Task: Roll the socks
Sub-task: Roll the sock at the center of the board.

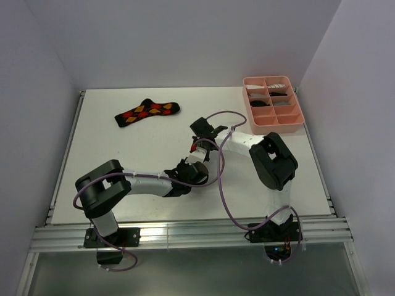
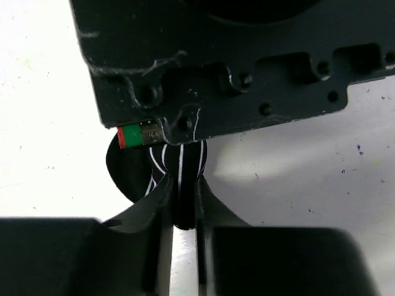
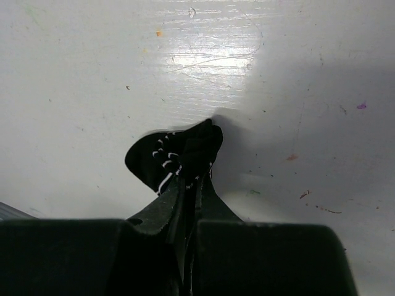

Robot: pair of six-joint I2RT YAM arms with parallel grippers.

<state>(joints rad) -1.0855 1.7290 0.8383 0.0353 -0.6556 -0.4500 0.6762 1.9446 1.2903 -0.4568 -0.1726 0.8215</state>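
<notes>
Left tool (image 2: 183, 188) and right tool (image 3: 188, 179) each pinch the black fabric sock with thin white stripes (image 2: 179, 161), likely bracing it for rolling.

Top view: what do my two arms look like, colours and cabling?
The left arm and right arm both have white links between bulky black joint housings. A lilac cable loops loosely along each. The tools' fingers are black, and the right tool carries a small red and green patch.
</notes>
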